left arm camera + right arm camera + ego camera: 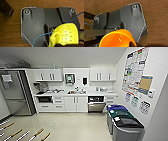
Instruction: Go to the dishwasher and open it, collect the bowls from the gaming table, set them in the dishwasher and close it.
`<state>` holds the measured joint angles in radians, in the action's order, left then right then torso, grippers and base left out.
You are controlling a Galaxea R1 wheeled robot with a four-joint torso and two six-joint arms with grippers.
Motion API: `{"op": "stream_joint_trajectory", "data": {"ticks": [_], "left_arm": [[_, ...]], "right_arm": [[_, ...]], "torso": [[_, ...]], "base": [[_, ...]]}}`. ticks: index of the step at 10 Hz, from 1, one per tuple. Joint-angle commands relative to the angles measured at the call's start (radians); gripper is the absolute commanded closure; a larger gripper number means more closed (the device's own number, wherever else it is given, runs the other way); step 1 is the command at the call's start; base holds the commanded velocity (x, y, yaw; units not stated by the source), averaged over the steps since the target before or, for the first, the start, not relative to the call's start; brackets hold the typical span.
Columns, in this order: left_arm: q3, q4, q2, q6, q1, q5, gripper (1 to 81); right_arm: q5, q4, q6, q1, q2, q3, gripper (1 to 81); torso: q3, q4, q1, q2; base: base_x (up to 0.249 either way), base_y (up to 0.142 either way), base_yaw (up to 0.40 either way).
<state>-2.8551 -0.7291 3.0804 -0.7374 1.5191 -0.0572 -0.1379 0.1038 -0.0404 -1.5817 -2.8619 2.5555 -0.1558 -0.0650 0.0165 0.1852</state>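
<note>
Steel-fronted dishwasher [96,104] faces the camera, handle bar horizontal.

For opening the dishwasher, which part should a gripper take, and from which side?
Probably the long horizontal steel bar handle across the top of the dishwasher door, approached from the front: it runs the door's width and faces the room.

No text, brand or number can be read in any view. In the head view, printed posters [135,68] hang on the wall at 2 o'clock, with smaller signs [136,102] below them at 3 o'clock; their print is too blurred to make out. A paper sheet [6,78] on the refrigerator [15,93] at 9 o'clock is likewise illegible.
</note>
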Motion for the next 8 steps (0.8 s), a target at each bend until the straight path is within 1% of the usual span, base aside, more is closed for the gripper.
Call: {"op": "stream_joint_trajectory", "data": {"ticks": [1,8], "left_arm": [[-0.003,0.01,-0.006,-0.005,-0.05,0.037,81.1],[-0.003,0.005,-0.005,-0.003,-0.05,0.037,81.1]], "right_arm": [[0.05,-0.007,-0.004,0.048,0.014,0.006,81.1],[0.049,-0.007,-0.004,0.05,0.005,0.011,81.1]], "torso": [[0.0,0.0,0.0,0.0],[0.0,0.0,0.0,0.0]], "base": [[0.179,0.0,0.0],[0.179,0.0,0.0]]}}
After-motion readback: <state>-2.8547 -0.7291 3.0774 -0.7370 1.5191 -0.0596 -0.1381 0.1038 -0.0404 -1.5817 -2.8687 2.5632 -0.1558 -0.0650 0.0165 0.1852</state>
